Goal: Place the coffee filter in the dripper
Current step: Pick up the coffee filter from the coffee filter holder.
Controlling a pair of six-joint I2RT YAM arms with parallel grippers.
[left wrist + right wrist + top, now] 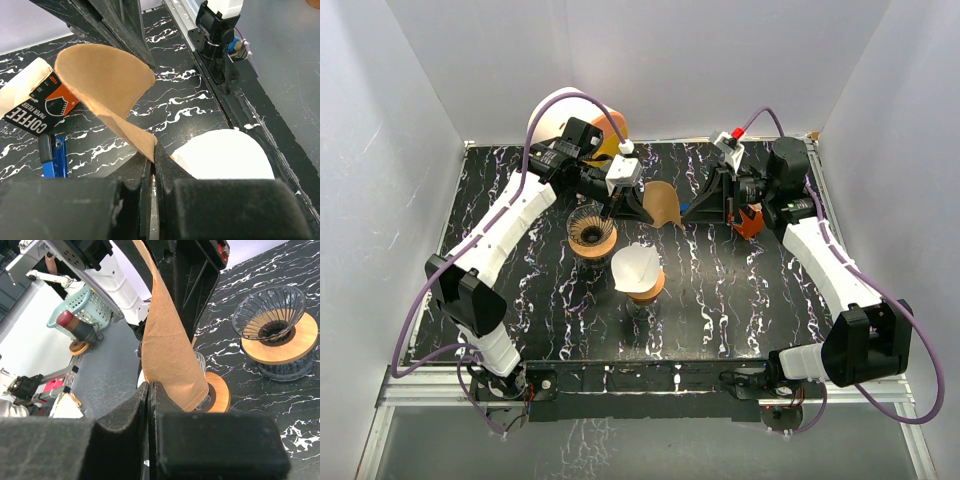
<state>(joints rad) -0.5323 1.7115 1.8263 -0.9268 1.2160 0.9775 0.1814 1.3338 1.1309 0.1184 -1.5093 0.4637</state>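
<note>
The left fingers (135, 172) and right fingers (125, 410) were both closed on the brown coffee filter (660, 205). The left pair pinched its left edge and the right pair its right edge, holding it above the far middle of the desk (770, 300). The empty glass dripper (590, 235) stood just near-left of it. A second dripper (645, 290), holding a white filter (635, 265), sat nearer. White walls (880, 90) closed the black marbled desk on three sides.

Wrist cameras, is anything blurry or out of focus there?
Left wrist: the left hand at the bottom edge is soft, the brown filter sharp. Right wrist: the right hand is blurred too, the glass dripper crisp.
</note>
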